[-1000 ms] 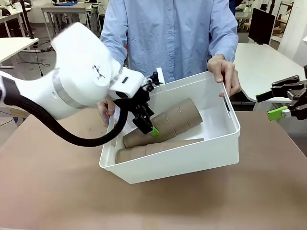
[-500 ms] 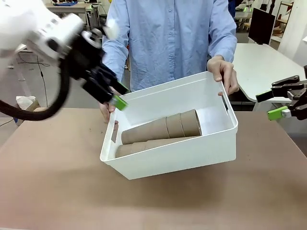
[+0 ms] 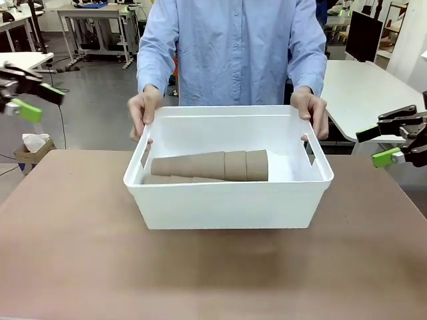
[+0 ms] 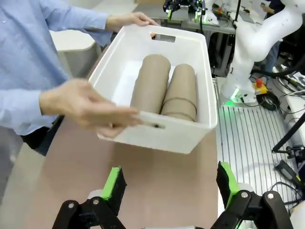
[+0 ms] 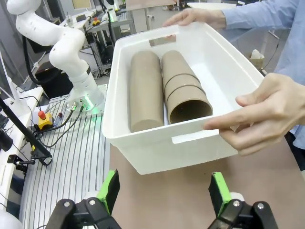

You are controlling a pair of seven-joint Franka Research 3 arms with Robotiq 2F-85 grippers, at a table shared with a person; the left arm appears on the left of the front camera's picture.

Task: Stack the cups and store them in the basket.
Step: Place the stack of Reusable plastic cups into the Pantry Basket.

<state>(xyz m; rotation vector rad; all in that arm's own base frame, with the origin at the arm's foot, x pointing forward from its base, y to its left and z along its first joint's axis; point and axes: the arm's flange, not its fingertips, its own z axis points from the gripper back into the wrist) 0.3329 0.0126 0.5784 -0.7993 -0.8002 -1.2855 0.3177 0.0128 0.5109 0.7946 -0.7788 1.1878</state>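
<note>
1. Tall tapered matte tan-brown cardboard cups (image 3: 212,165): nested in two stacks, laid side by side on their sides inside the basket, long axes along its length.
2. Large white rectangular plastic basket (image 3: 220,203): held up above the brown table (image 3: 213,273), gripped at both short ends by a person's hands (image 3: 143,113).
3. Left gripper (image 4: 171,183), right gripper (image 5: 163,188): jaws apart, nothing between them, well clear of the basket.

tan-brown cups (image 3: 213,165), white basket (image 3: 227,203), light blue sleeve (image 3: 155,50), brown table (image 3: 213,273)

Basket (image 3: 227,200) open above, cups (image 3: 210,165) lying inside, person's hands (image 3: 143,113) gripping both short ends — long sides free.
</note>
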